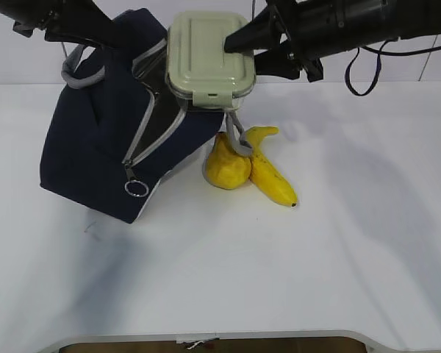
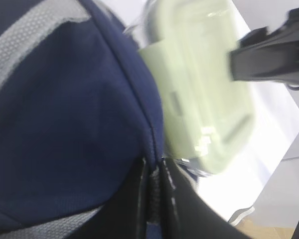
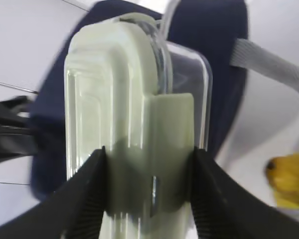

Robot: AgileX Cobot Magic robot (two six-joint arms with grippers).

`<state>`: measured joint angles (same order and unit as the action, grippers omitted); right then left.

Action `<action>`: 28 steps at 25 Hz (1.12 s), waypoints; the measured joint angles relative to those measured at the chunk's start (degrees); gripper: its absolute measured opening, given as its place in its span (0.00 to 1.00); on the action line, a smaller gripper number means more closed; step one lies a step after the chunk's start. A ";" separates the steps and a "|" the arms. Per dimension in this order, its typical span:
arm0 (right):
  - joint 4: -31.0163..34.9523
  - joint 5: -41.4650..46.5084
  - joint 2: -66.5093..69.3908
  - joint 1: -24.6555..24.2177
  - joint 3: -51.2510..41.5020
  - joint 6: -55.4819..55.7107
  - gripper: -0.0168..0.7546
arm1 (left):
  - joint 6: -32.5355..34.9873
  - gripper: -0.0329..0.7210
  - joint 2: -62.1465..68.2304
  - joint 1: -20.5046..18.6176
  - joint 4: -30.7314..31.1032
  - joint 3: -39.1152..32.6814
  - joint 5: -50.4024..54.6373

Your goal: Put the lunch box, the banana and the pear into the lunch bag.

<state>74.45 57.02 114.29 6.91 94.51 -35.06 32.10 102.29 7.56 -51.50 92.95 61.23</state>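
My right gripper (image 1: pixel 234 45) is shut on the lunch box (image 1: pixel 209 57), a clear container with a pale green lid, and holds it in the air over the open mouth of the navy lunch bag (image 1: pixel 103 140). In the right wrist view the lunch box (image 3: pixel 124 124) sits clamped between both fingers of the right gripper (image 3: pixel 147 169). My left gripper (image 2: pixel 153 184) is shut on a fold of the bag's fabric (image 2: pixel 65 124) and holds the top up. The pear (image 1: pixel 226 165) and the banana (image 1: pixel 272 173) lie together on the table right of the bag.
The bag's zipper pull ring (image 1: pixel 135 188) hangs at its front. A grey rope handle (image 1: pixel 81 73) loops at the bag's upper left. The white table (image 1: pixel 316 257) stretches to the front edge; a dark cable (image 1: pixel 364 70) hangs from the right arm.
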 joint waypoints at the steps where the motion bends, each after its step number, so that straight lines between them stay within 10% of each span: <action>1: -1.42 -0.65 0.53 0.00 0.00 0.00 0.51 | 0.00 0.06 0.00 0.00 -0.08 0.00 0.00; 28: -3.67 -9.42 8.64 9.04 3.96 -1.18 0.51 | 7.07 0.06 0.92 5.90 -3.08 0.00 -6.87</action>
<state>70.78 47.60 122.93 15.95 98.46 -36.24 39.18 103.21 13.46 -54.58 92.95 54.36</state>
